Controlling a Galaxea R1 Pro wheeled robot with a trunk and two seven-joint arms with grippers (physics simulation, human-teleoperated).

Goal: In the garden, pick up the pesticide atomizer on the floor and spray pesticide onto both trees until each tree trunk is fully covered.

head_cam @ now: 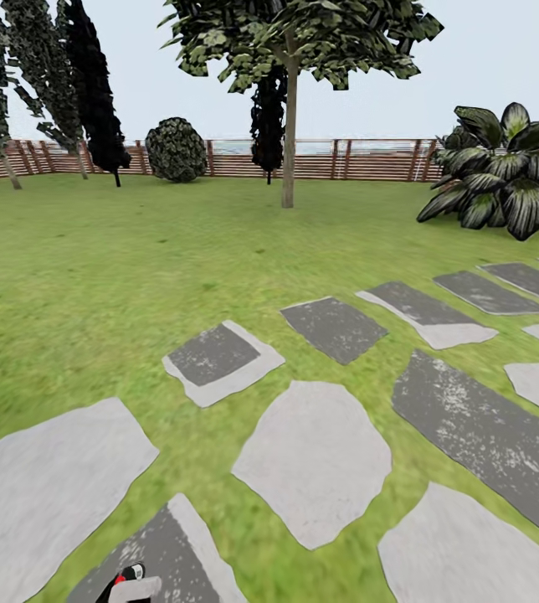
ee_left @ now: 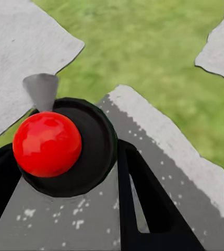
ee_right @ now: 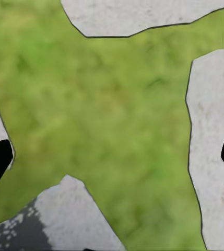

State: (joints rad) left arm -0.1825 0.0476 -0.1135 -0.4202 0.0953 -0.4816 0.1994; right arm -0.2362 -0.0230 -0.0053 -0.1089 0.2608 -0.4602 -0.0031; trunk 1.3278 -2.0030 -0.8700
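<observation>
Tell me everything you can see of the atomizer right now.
The pesticide atomizer sits between the left gripper's two black fingers, seen from above in the left wrist view: a glossy red ball on a round black cap, with a small pale grey cone-shaped nozzle jutting from one side. Its body below the cap is hidden. Paving stone and grass lie beneath it. In the head view just a red, black and pale bit shows at the bottom edge.

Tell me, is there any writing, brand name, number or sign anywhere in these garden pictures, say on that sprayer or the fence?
None can be read. The pesticide atomizer shows a red ball, a black cap and a grey nozzle, no label. The fence and stepping stones bear only texture, no letters or numbers.
</observation>
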